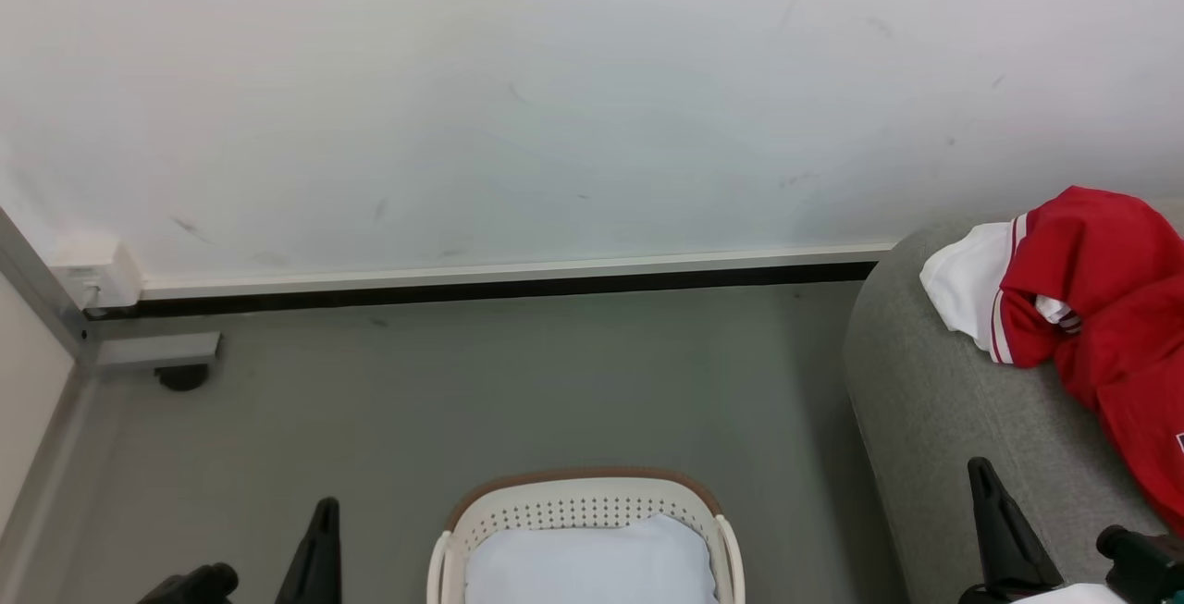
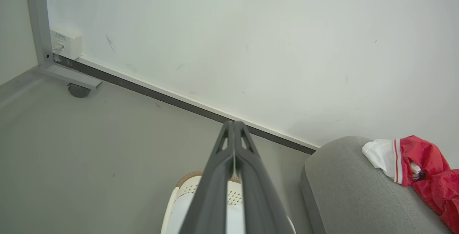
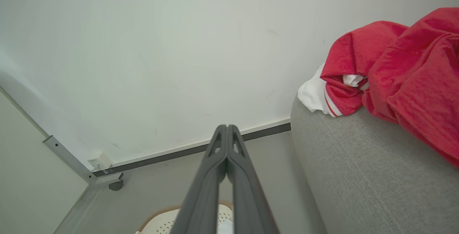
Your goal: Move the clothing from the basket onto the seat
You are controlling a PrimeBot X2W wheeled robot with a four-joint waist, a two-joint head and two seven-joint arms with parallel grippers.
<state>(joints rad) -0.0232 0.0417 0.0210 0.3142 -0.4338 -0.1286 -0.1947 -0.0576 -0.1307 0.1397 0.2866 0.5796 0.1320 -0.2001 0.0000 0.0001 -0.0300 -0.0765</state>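
Observation:
Red and white clothing point(image 1: 1101, 308) lies bunched on the grey seat point(image 1: 943, 419) at the right; it also shows as clothing point(image 2: 419, 166) and clothing point(image 3: 394, 76) in the wrist views. The cream basket point(image 1: 583, 507) with its brown rim stands on the floor at bottom centre, showing a pale blue-white liner cloth point(image 1: 592, 562) inside. My left gripper point(image 2: 233, 123) is shut on nothing, raised to the left of the basket point(image 2: 186, 187). My right gripper point(image 3: 227, 127) is shut and empty too, beside the seat point(image 3: 358, 169). In the head view the left gripper point(image 1: 324, 511) and right gripper point(image 1: 982, 474) sit at the lower corners.
A white wall point(image 1: 555, 95) with a dark baseboard point(image 1: 499, 288) runs behind the grey floor point(image 1: 518, 382). A metal frame post with a caster point(image 1: 180, 375) and a white wall socket point(image 1: 92, 276) stand at the left corner.

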